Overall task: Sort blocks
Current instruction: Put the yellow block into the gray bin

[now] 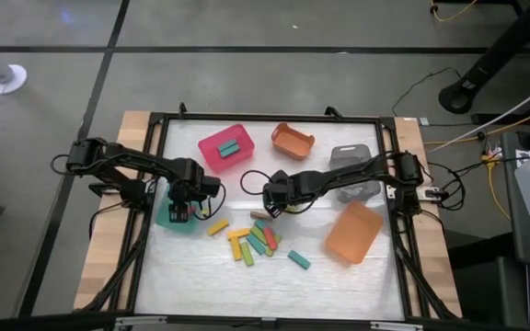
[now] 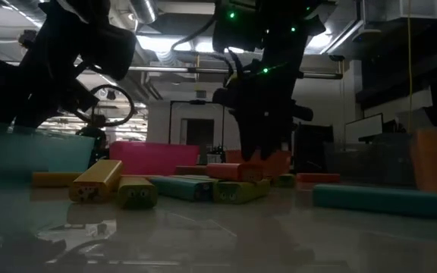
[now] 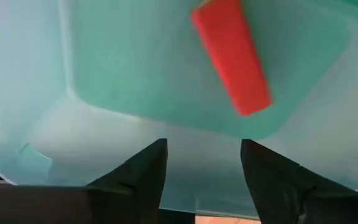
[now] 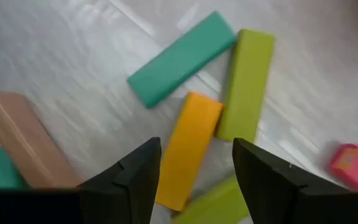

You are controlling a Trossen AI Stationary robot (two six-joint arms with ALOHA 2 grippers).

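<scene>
right gripper (image 4: 194, 165) spread, poised over the yellow block (image 4: 188, 149) beyond the near pile to straddle it | left gripper (image 3: 202, 171) spread above teal bin (image 1: 166, 221), red block (image 3: 232, 56) lying loose inside | pink bin (image 1: 212, 156) far, holds teal blocks (image 1: 228, 146)

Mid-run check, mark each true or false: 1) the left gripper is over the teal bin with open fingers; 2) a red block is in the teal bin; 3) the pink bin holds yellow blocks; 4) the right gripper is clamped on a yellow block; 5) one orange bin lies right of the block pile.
1) True: the left gripper hangs open over the teal bin.
2) True: a red block is there.
3) False: the pink bin holds teal blocks.
4) False: the right gripper is open above a yellow block.
5) True: the orange bin.
</scene>
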